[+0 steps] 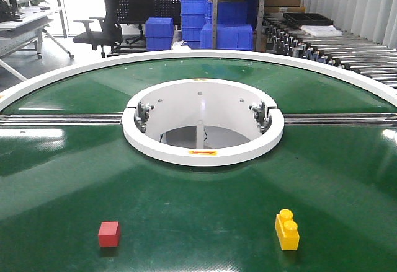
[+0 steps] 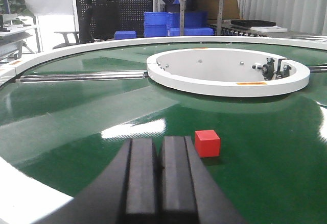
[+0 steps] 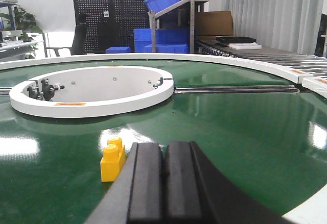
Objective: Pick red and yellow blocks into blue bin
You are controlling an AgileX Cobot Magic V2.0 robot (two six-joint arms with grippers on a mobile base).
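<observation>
The red plastic cube [image 1: 109, 233] and studded yellow plastic brick [image 1: 286, 230] seem light, stiff and smooth, best taken by flat sides; the left pincer [image 2: 159, 180] and right pincer [image 3: 163, 180] are closed, empty.

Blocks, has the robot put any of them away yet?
Not yet. The red block and the yellow block both sit on the green table. Nothing is in hand: the left hand and the right hand are shut and empty, each well above the table. Both blocks are left to pick up and bin.
</observation>
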